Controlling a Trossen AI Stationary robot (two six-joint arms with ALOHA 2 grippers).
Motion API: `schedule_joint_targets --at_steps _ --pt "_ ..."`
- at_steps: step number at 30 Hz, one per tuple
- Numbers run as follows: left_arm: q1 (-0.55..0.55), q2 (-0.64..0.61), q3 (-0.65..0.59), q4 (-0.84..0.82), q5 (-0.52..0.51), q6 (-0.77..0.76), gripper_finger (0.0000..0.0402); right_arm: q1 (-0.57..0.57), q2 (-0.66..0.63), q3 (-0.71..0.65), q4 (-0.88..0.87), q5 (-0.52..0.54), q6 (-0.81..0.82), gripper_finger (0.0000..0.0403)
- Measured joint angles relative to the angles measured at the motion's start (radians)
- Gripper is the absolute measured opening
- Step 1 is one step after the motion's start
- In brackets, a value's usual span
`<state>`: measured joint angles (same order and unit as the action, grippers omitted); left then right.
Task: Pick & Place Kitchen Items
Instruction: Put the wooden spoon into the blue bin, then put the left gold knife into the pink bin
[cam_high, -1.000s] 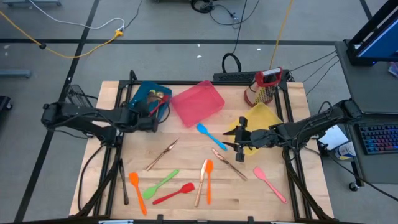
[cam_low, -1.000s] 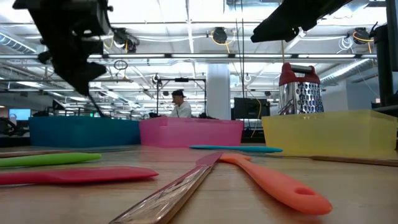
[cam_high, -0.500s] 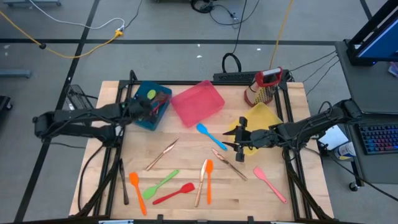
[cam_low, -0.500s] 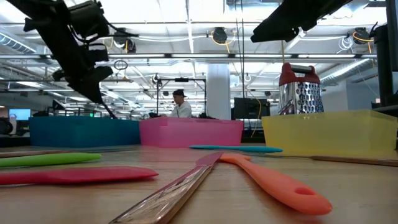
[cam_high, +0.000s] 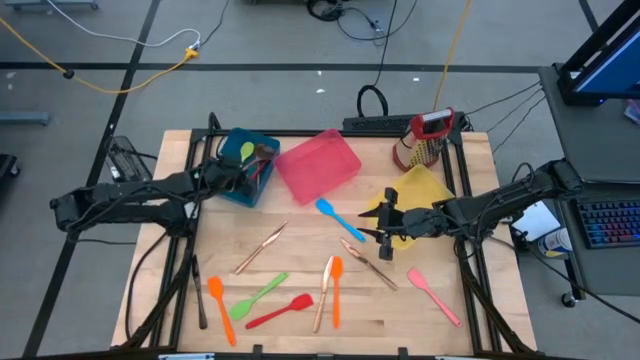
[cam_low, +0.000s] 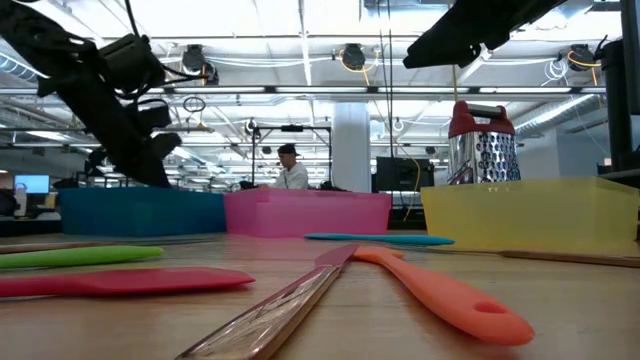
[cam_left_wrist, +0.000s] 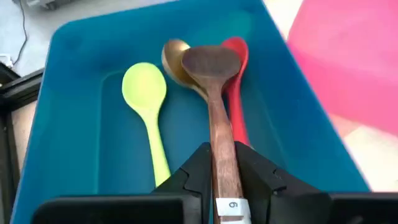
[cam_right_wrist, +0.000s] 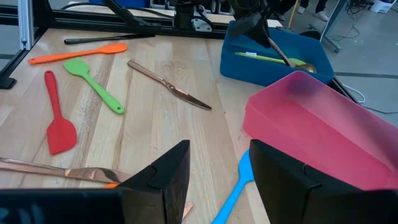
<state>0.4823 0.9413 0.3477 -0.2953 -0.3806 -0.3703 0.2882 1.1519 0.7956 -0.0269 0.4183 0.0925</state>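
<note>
The wooden spoon (cam_left_wrist: 214, 106) lies in the blue bin (cam_left_wrist: 81, 124), its handle pinched between the left gripper (cam_left_wrist: 219, 177) fingers, bowl resting over a copper spoon (cam_left_wrist: 174, 59) and a red spoon (cam_left_wrist: 236, 93), beside a green spoon (cam_left_wrist: 147, 102). The right gripper (cam_right_wrist: 214, 171), spread and empty, hovers over the wooden table (cam_high: 300, 235) beyond the pink bin (cam_high: 317, 165). Its yellow bin (cam_high: 425, 185) is partly hidden by the arm.

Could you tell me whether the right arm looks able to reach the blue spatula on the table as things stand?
Probably yes. The right gripper hangs open just beside the blue spatula, which lies alone on bare wood next to the pink bin; nothing covers it, and the left gripper is away at the blue bin.
</note>
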Motion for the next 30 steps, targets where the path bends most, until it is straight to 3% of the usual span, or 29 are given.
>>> schedule_joint_targets --at_steps 9,19,30 --pt "0.040 0.004 -0.006 -0.100 0.010 -0.007 0.0100 0.000 0.000 0.000 0.000 0.000 0.000 0.0160" --pt "0.047 0.003 -0.003 -0.034 0.011 -0.009 0.0103 0.000 0.000 0.000 0.000 -0.001 0.000 0.0160" --pt "0.031 -0.040 0.046 0.038 0.093 -0.024 0.0100 0.000 0.000 0.000 0.000 -0.001 0.000 0.0160"
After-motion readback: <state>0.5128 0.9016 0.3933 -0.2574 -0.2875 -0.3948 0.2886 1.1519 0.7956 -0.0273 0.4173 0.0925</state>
